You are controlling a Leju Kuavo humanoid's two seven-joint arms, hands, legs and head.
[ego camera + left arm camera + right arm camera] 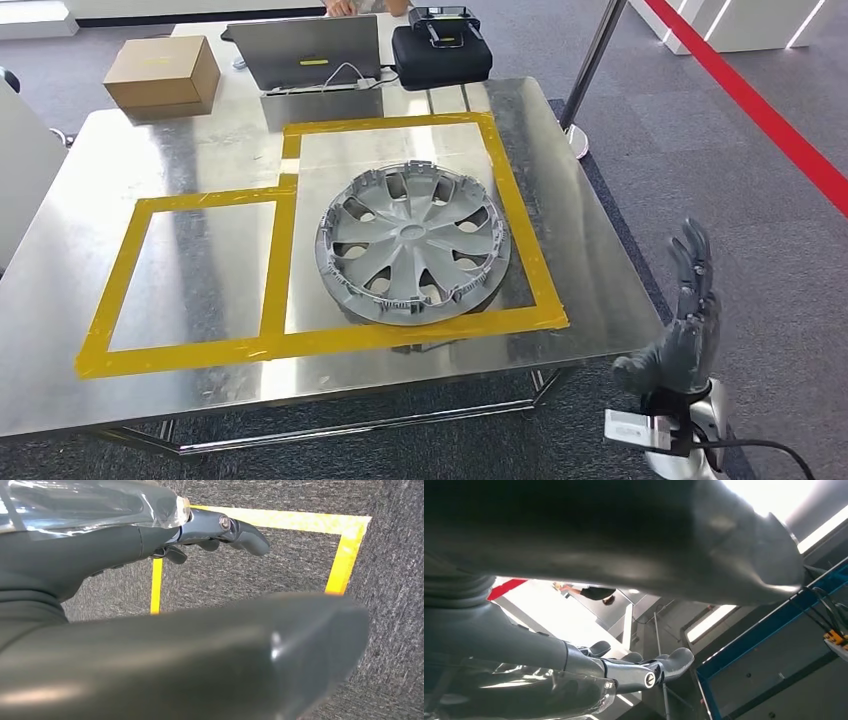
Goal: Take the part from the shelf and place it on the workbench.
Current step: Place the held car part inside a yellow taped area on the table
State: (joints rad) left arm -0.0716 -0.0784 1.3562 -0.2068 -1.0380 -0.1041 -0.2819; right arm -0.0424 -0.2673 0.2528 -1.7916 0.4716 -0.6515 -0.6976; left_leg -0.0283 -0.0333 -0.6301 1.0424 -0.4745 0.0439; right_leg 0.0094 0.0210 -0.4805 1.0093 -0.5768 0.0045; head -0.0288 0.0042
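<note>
right hand fingers spread, holding nothing, beside workbench bearing grey wheel cover.

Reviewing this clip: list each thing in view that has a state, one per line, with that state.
wheel cover: lying flat on the workbench, inside the larger yellow tape square, not held.
right hand: raised beside the workbench, fingers apart, holding nothing.
left hand: over the carpet, fingers extended, holding nothing.
laptop: open.
cardboard box: closed.
black case: closed.
</note>
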